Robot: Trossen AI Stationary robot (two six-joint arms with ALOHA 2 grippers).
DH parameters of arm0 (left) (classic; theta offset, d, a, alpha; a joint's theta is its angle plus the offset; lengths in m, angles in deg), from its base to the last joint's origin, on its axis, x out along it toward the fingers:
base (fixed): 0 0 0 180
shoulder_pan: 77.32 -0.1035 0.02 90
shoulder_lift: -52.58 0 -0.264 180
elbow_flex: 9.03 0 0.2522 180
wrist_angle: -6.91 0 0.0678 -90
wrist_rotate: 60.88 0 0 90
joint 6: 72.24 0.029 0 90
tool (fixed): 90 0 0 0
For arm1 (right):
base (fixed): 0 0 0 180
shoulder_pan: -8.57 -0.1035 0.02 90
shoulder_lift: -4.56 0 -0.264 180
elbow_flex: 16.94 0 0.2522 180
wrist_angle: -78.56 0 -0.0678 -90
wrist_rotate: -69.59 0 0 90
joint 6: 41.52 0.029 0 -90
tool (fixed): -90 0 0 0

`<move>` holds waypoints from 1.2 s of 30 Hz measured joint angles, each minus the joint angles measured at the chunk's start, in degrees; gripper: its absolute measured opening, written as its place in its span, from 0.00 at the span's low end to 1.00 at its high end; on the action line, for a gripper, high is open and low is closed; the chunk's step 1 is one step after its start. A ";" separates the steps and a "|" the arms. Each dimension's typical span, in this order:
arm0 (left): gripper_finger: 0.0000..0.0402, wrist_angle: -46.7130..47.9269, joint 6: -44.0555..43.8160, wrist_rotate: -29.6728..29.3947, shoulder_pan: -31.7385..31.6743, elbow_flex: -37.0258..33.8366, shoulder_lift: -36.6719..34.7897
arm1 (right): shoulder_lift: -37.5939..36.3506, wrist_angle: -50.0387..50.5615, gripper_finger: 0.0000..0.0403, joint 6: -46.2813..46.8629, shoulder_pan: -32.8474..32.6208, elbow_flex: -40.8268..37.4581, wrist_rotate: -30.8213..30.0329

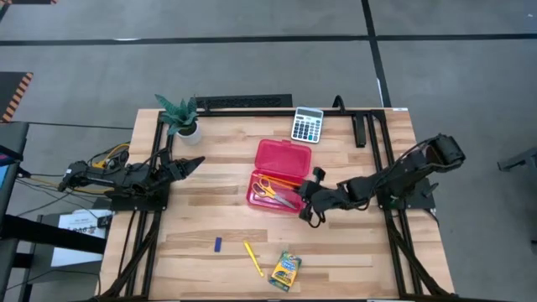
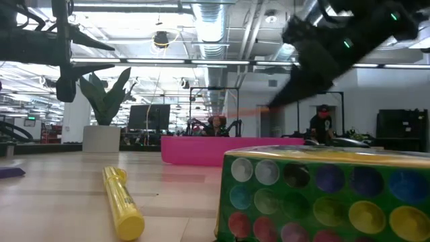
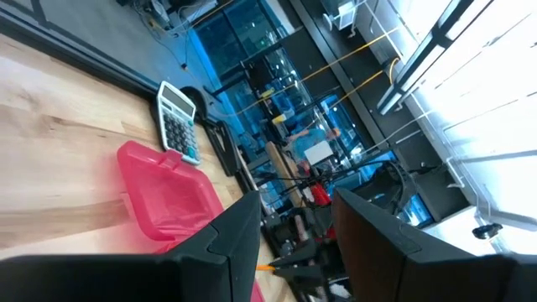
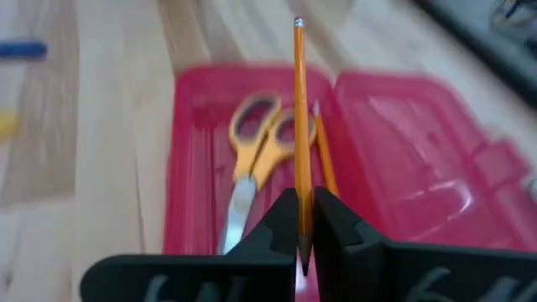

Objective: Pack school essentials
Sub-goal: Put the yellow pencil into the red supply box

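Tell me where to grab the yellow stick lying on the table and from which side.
Grip the yellow stick at mid-length, coming straight down from above. It lies flat and thin on bare wood, slanted between the blue piece and the crayon box, so the fingers should probably close across its narrow width, turned to match its slant.

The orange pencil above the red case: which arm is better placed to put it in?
The right arm, likely. Its gripper is shut on the orange pencil just over the open red case, beside the scissors. The left gripper waits near the plant, holding nothing.
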 joint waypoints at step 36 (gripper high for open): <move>0.34 -0.03 0.10 0.13 0.00 0.02 -0.04 | 7.49 -14.22 0.14 0.73 5.55 -4.98 8.76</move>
